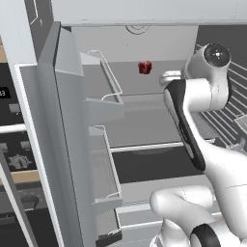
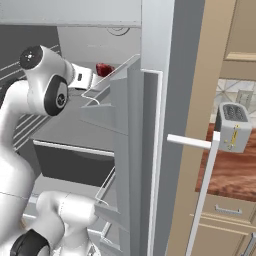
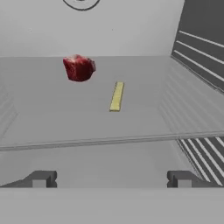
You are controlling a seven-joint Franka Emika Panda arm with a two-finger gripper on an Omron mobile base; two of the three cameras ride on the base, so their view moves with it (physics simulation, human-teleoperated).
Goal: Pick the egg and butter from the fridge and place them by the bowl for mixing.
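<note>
**Butter on the fridge shelf, pincer spread wide before it**

The butter (image 3: 116,96) lay flat on a pale grey shelf (image 3: 87,122) inside the fridge (image 1: 53,120), a thin yellow-tan stick pointing roughly away from the hand. A lumpy dark red item (image 3: 78,68) sat on the same shelf, behind the stick and to its left as the hand camera saw it, apart from the butter and close to the back wall. From the left base view the red item (image 1: 144,67) showed deep in the compartment, just left of the arm's wrist.

The pincer (image 3: 111,179) stood released, its two dark fingertips (image 3: 41,179) set wide apart and gripping nothing. It hovered at the front of the shelf, short of the butter, with the shelf's front rail lying between the tips and the stick.

The white arm (image 1: 202,91) reached into the open fridge from below. On either side the fridge doors stood swung out, their white wire-railed bins (image 1: 103,91) facing inward. Outside, past the right door, a long white bar handle (image 2: 200,200) ran downward, and a toaster (image 2: 233,127) stood on a reddish-brown wood surface (image 2: 230,175) beyond.
</note>
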